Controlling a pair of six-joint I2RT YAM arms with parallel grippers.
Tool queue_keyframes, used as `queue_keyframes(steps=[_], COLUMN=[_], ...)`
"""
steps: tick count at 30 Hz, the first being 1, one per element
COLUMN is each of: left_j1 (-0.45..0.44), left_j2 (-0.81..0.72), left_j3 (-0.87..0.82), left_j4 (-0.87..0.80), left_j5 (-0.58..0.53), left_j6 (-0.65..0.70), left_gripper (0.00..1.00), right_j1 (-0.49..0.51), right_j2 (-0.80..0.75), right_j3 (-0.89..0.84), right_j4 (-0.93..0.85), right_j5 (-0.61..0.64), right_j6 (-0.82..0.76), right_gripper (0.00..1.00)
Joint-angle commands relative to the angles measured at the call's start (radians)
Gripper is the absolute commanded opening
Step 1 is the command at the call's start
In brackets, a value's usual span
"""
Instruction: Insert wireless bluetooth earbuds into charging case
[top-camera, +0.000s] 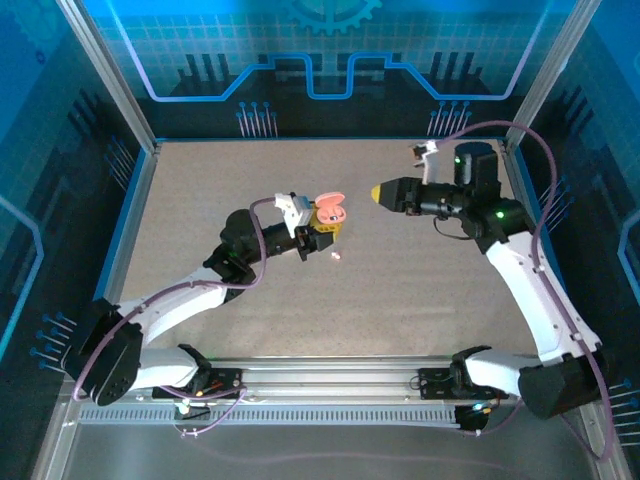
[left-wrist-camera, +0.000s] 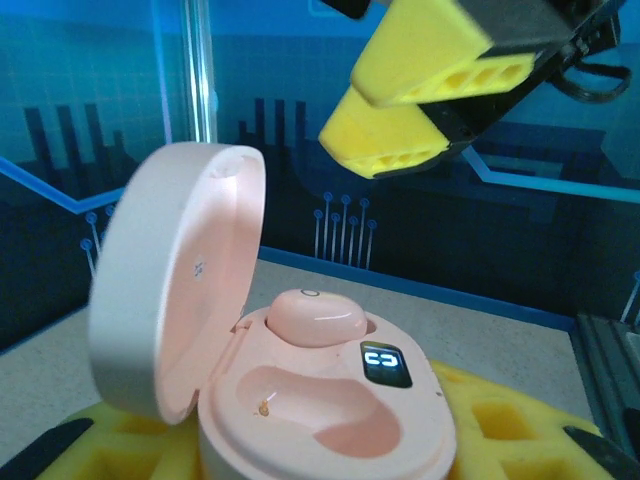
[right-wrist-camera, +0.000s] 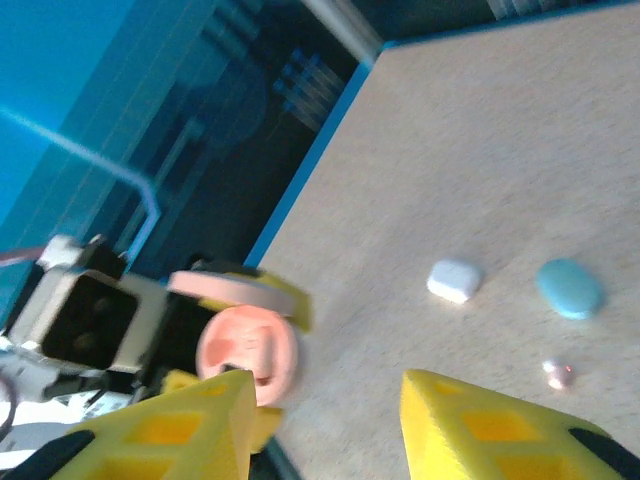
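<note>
My left gripper (top-camera: 322, 222) is shut on an open pink charging case (left-wrist-camera: 330, 420), its yellow pads (left-wrist-camera: 510, 420) on either side of the base. The lid (left-wrist-camera: 180, 280) stands up at the left. One pink earbud (left-wrist-camera: 305, 318) sits in the far slot; the near slot (left-wrist-camera: 330, 405) is empty. Another pink earbud (top-camera: 335, 257) lies on the table just in front of the case and shows in the right wrist view (right-wrist-camera: 558, 375). My right gripper (top-camera: 378, 193) hovers open to the right of the case (right-wrist-camera: 248, 350), nothing between its yellow fingers (right-wrist-camera: 180, 430).
A small white case (right-wrist-camera: 455, 280) and a pale blue case (right-wrist-camera: 570, 288) lie on the speckled table (top-camera: 420, 290) beyond the loose earbud. Blue-edged walls and metal posts (top-camera: 140, 130) ring the table. My right gripper's fingers (left-wrist-camera: 430, 90) hang above and beyond the case.
</note>
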Motion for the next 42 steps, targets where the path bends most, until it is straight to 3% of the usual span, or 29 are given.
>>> queue_keyframes(steps=[1,5,9,20,30,42], left_j1=[-0.005,-0.006,-0.006,-0.003,-0.005,-0.004], left_j2=[-0.041,-0.056,-0.064,-0.116,-0.128,-0.127], left_j3=[-0.027,-0.038,-0.039,-0.058,-0.058,-0.06], left_j4=[0.054,0.058,0.061,0.038,0.025,0.024], left_j5=[-0.061,-0.079,-0.083,-0.12,-0.124,-0.122], left_j6=[0.042,0.048,0.047,0.067,0.073,0.072], left_gripper=[0.31,0.31,0.31,0.32,0.32,0.32], right_j1=[-0.044,-0.051,0.003,0.219,0.294,0.326], right_j2=[0.045,0.185,0.356,0.763,0.948,1.043], right_j3=[-0.059,-0.089,-0.066,0.215,0.396,0.466], right_j4=[-0.002,-0.05,-0.09,-0.281,-0.35,-0.372], right_j5=[0.092,0.08,0.086,0.349,0.406,0.433], right_j6=[0.017,0.008,-0.038,-0.174,-0.186,-0.204], right_gripper=[0.43,0.41,0.37,0.38,0.38,0.38])
